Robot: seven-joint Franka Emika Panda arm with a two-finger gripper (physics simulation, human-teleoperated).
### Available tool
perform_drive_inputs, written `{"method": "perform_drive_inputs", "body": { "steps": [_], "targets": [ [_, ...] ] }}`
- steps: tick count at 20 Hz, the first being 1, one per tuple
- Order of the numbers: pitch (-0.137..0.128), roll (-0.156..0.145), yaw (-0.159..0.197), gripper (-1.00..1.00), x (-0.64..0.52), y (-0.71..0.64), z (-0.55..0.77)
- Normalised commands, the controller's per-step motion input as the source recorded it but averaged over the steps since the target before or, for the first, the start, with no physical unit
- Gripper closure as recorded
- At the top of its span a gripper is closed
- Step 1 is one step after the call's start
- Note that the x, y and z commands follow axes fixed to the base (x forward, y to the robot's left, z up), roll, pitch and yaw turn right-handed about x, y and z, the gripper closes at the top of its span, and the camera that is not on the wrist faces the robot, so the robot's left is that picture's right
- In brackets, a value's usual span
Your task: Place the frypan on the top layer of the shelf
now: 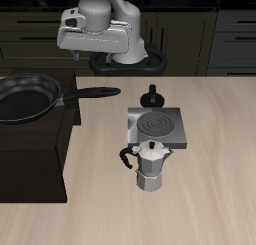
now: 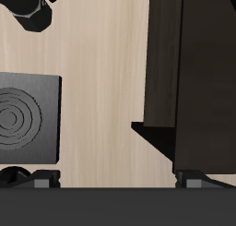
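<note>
One frypan [image 1: 22, 97]; one shelf [image 1: 30, 154]; one stove plate [image 1: 158, 125]; one moka pot [image 1: 148, 165]

Frypan [image 1: 24, 97]: glossy black, pale sheen on rim. Shelf [image 1: 30, 159]: dark brown-black wood. Worktop [image 1: 210, 159]: pale beige wood grain, fine streaks. Stove plate [image 1: 158, 125]: grey, darker spiral rings. Moka pot [image 1: 150, 166]: silver-grey body, black handle and knob. Cabinets [image 1: 200, 34]: near-black, grey handles. Robot arm [image 1: 100, 24]: white-grey.
</note>
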Motion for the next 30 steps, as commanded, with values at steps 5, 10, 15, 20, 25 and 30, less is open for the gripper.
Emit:
{"method": "perform_drive_inputs", "body": {
  "steps": [5, 10, 15, 20, 25, 30],
  "targets": [
    [0.001, -0.047, -0.010, -1.00, 0.10, -0.35, 0.06],
    [-0.013, -0.019, 0.009, -1.00, -0.03, -0.19, 0.05],
    [-0.004, -0.015, 0.011, -1.00, -0.07, -0.15, 0.08],
    [-0.010, -0.020, 0.000, -1.00, -0.01, -0.12, 0.18],
    [-0.023, -0.004, 0.008, -1.00, -0.03, -0.07, 0.17],
    [0.000, -0.002, -0.016, -1.00, 0.12, -0.20, 0.20]
  ]
}}
